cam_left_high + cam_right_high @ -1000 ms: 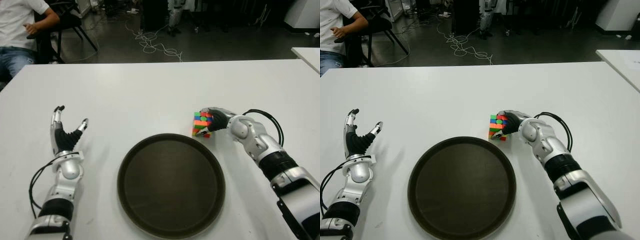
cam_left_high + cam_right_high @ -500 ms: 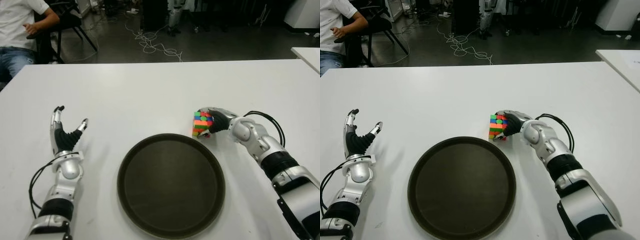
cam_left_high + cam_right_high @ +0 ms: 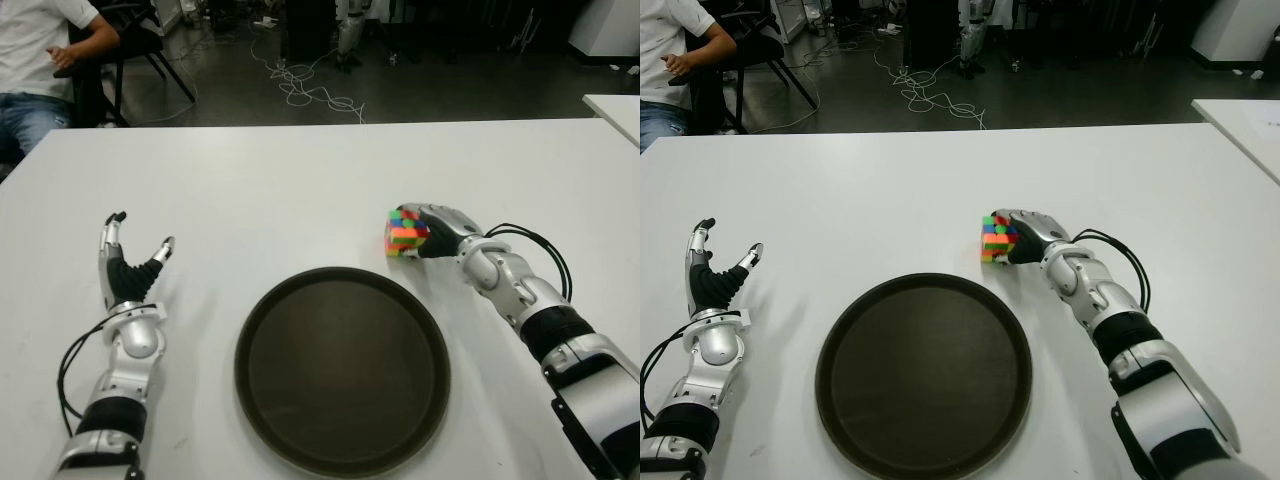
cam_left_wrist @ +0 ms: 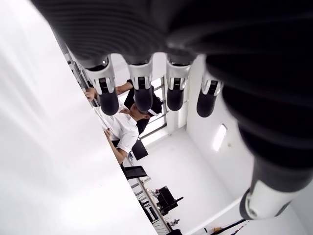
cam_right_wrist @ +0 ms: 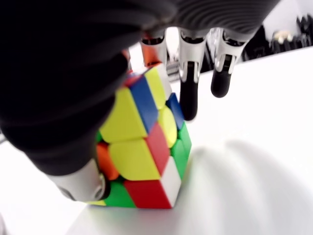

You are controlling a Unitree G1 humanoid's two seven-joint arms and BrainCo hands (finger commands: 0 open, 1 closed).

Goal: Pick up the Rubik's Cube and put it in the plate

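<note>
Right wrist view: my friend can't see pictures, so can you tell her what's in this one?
Seen from very close, the robot's right hand grips a Rubik's Cube with yellow, red, blue, green and orange squares, thumb on one side and fingers on the other. The cube is tilted above a white table.

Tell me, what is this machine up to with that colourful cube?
The right robot hand has closed its fingers on the Rubik's Cube, holding it by the far right rim of the dark round plate on the white table. The plate has nothing in it yet. The left robot hand shows to the left of the plate, fingers open, holding nothing.
</note>
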